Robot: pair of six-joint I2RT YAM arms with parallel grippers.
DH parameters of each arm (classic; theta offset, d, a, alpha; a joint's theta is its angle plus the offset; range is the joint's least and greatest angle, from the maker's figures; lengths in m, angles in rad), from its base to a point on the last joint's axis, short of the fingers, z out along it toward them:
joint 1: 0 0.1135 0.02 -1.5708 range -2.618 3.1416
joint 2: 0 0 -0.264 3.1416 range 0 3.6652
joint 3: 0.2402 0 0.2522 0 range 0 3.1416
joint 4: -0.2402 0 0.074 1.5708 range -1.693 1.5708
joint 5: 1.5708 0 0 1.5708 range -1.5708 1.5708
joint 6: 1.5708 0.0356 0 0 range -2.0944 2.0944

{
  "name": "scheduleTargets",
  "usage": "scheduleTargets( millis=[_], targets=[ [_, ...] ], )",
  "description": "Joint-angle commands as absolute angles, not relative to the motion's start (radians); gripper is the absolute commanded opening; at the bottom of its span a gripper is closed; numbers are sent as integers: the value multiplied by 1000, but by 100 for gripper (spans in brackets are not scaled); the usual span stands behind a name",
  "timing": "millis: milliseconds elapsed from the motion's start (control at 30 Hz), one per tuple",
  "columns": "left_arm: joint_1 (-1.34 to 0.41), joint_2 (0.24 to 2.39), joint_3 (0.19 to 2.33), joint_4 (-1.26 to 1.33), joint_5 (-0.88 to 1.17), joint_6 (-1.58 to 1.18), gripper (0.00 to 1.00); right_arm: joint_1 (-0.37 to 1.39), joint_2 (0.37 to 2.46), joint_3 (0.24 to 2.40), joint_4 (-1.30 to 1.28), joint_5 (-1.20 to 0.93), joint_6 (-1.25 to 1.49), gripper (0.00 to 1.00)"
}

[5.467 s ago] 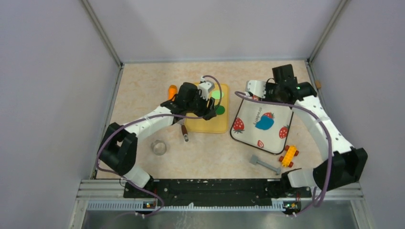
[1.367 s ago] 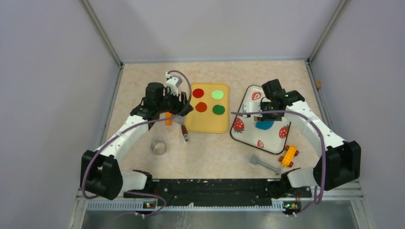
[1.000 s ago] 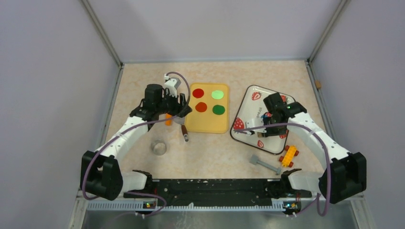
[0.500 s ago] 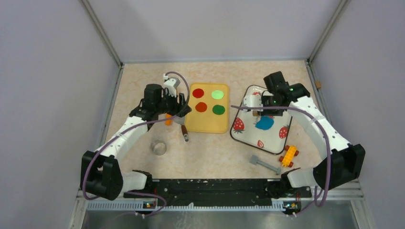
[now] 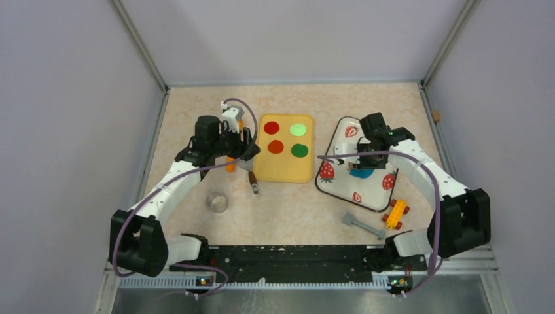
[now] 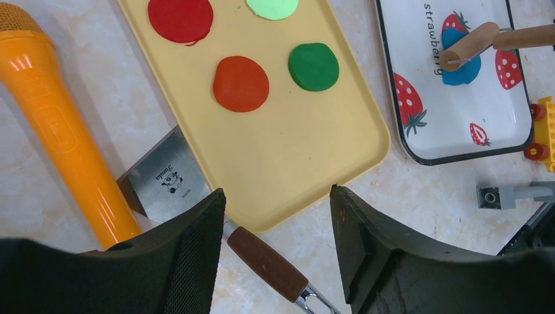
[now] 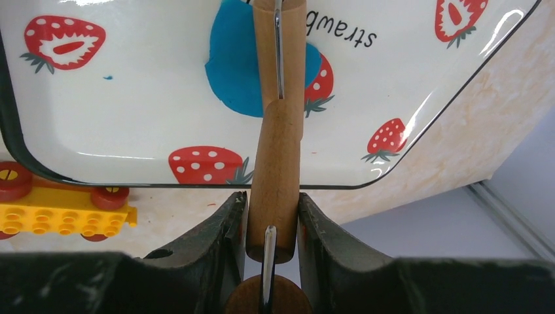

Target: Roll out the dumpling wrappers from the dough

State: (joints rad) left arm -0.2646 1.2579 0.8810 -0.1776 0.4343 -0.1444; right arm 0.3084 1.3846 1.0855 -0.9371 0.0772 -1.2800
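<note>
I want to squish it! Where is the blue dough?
Top view, right side: the dough lies on the strawberry tray, under the rolling pin that the right gripper holds.

The left gripper [image 6: 276, 196] is seen from behind, its two dark fingers [image 6: 190, 261] spread wide apart above the table. Between them a yellow tray [image 6: 307, 131] is framed, on which two red discs [image 6: 180, 18] [image 6: 241, 83], a dark green disc [image 6: 314, 66] and a pale green disc [image 6: 273, 6] are laid flat, apart from one another. A metal scraper [image 6: 170, 186] with a brown handle is set against the tray's edge, and an orange toy microphone [image 6: 62, 131] lies just beside its blade. To the right, a strawberry-printed tray [image 6: 451, 124] is seen, where the blue dough [image 6: 461, 69] is pressed under a wooden rolling pin [image 6: 471, 44]. A yellow wheeled toy [image 6: 546, 127] and a grey piece [image 6: 514, 194] are cut off at the right border.
</note>
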Motion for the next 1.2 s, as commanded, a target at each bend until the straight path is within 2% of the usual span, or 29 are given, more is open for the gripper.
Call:
scheduleTargets(
  millis=[0, 1167],
  targets=[
    [-249, 1218, 866, -133, 449, -151, 64, 303, 1386, 1001, -1146, 5, -1291, 0],
    [-232, 1210, 839, -114, 460, -175, 64, 321, 1356, 904, -1385, -3, -1271, 0]
  ],
)
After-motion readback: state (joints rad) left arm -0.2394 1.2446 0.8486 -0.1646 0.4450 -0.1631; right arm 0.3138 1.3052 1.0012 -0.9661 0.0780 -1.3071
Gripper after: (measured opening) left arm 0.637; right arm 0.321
